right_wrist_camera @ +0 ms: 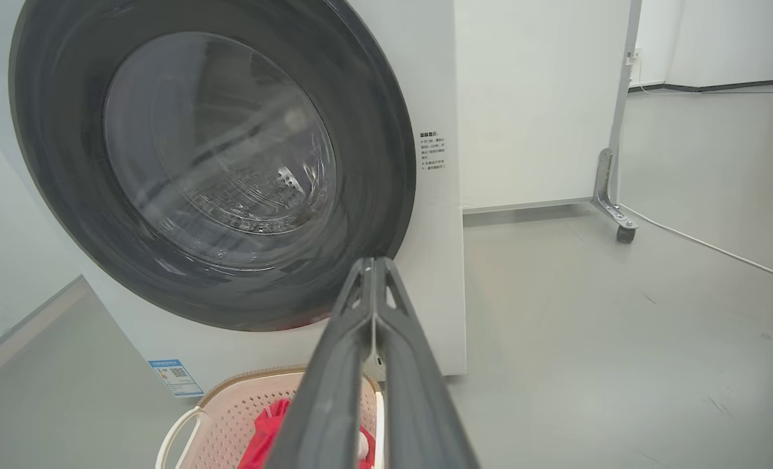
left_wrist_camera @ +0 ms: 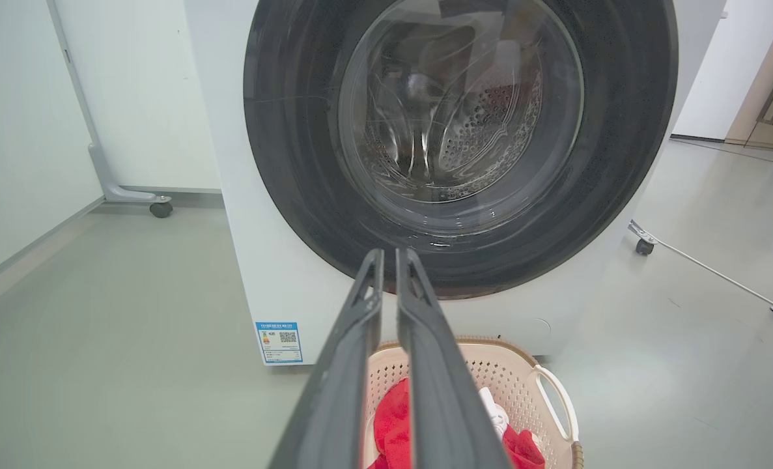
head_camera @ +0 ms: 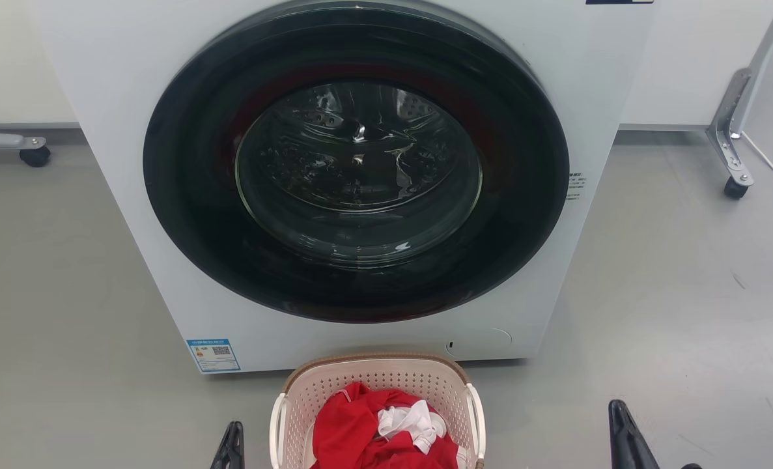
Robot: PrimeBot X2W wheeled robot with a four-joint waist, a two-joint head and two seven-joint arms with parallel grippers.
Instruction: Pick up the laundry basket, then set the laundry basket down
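Two grippers flank laundry basket [head_camera: 373, 360] at bottom of head view, apart from its white side handles. Basket stands on grey floor [head_camera: 653, 293] just in front of washing machine [head_camera: 243, 339], round door [head_camera: 360, 169] closed. Red garment [head_camera: 353, 430] and white cloth [head_camera: 412, 420] lie inside. Left gripper [left_wrist_camera: 389, 254]: jaws all but together, thin slit between, empty. Right gripper [right_wrist_camera: 373, 262]: fingertips meeting, empty.
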